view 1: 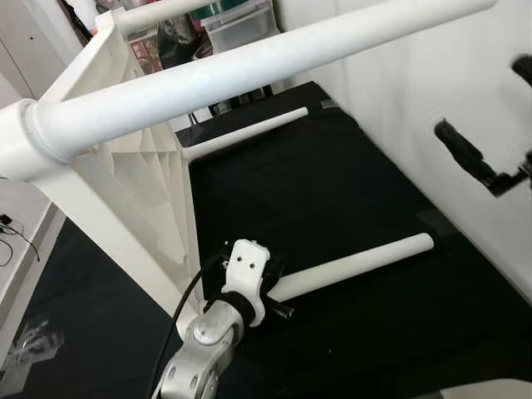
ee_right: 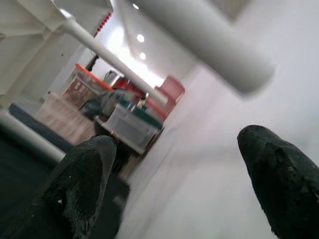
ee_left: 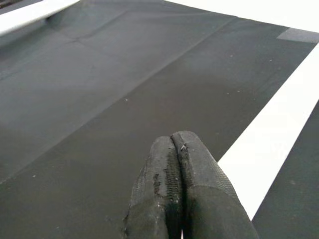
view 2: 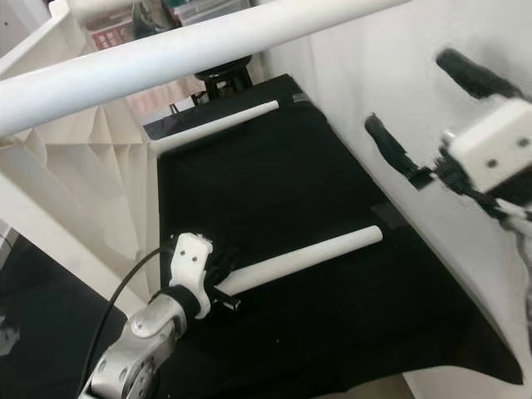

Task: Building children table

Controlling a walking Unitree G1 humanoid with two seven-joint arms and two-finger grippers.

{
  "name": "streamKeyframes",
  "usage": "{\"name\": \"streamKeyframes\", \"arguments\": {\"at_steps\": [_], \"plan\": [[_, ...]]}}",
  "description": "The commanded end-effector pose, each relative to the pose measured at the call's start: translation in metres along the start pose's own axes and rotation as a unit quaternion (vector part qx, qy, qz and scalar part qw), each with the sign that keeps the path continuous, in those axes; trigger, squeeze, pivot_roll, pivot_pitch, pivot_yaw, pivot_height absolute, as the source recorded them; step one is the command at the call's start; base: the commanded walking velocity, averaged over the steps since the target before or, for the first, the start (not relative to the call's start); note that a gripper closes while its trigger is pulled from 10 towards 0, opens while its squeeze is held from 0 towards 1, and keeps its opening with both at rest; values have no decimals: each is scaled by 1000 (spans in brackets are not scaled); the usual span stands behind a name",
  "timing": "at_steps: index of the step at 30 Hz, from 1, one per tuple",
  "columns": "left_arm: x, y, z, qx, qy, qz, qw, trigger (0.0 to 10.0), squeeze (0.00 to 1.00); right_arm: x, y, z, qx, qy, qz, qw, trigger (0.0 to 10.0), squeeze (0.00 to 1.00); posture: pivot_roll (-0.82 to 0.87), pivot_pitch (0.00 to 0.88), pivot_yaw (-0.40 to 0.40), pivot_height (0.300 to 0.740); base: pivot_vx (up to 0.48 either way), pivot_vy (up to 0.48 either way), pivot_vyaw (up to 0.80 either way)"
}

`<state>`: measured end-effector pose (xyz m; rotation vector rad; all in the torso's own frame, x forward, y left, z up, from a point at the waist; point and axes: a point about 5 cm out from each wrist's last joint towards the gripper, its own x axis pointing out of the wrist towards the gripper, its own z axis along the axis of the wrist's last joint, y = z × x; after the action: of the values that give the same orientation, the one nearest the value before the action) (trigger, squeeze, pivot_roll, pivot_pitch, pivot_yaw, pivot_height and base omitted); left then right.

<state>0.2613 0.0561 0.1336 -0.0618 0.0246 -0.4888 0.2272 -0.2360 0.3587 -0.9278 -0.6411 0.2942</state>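
The white children's table lies on its side, its ribbed underside [view 1: 141, 179] at my left. One fitted leg [view 1: 249, 66] crosses close in front of me, and another fitted leg [view 1: 249, 129] runs low over the black mat [view 1: 332, 183]. A third fitted leg [view 1: 357, 264] runs low over the mat. My left gripper [view 1: 278, 293] rests beside that third leg, near where it joins the table. In the left wrist view its fingers [ee_left: 174, 149] are shut with nothing between them, and the third leg [ee_left: 279, 129] lies beside them. My right gripper [view 2: 424, 108] hangs open in the air at the right, holding nothing.
A white wall [view 1: 432, 75] borders the mat on the right. Clear storage boxes [view 1: 237, 21] and clutter stand behind the table. A thin cable [view 1: 17, 237] lies on the pale floor at the left. The mat's front edge [view 2: 465, 366] lies at the lower right.
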Motion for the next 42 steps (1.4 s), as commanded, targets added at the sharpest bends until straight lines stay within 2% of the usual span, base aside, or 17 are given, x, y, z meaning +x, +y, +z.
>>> {"name": "streamKeyframes", "arguments": {"at_steps": [1,2,5,6,9,11,13,18,24,31,42], "plan": [[-1,7,-4,-4,6,19,1000,0,0,7,5,3,-26,-11,17,999,10000,0,-219,72,223,740,0,0,0],[-1,7,-4,-4,5,21,1000,0,0,11,3,2,-47,-10,14,999,10000,0,-208,67,222,740,0,0,0],[-1,7,-4,-4,5,22,1000,0,0,13,2,1,-60,-9,12,998,10000,0,-206,66,222,740,0,0,0],[-1,8,-4,-4,5,23,1000,0,0,17,1,1,-78,-13,9,997,10000,0,-206,66,222,740,0,0,0],[-1,8,-3,-3,4,24,1000,0,0,22,1,2,-88,-20,9,996,10000,0,-199,60,220,740,0,0,0],[-2,10,-3,-2,2,28,1000,0,0,32,-1,5,-122,-35,3,992,10000,0,-192,54,216,740,0,0,0],[-2,10,-3,-2,2,28,1000,0,0,32,-1,5,-122,-35,3,992,10000,0,-192,54,216,740,0,0,0],[-1,9,-2,-2,0,30,1000,0,0,44,-14,8,-165,-47,-34,985,10000,0,-184,53,212,740,0,0,0],[-2,8,-2,-4,-1,31,1000,0,0,49,-15,4,-178,-42,-45,982,10000,0,-179,57,206,740,0,0,0],[-3,9,-3,-6,-1,34,999,0,0,46,-14,-8,-180,-18,-50,982,10000,0,-182,62,207,740,0,0,0],[-1,7,-3,-8,0,32,999,0,0,67,-12,15,-222,-90,-29,970,10000,0,-192,63,215,740,0,0,0]]}}
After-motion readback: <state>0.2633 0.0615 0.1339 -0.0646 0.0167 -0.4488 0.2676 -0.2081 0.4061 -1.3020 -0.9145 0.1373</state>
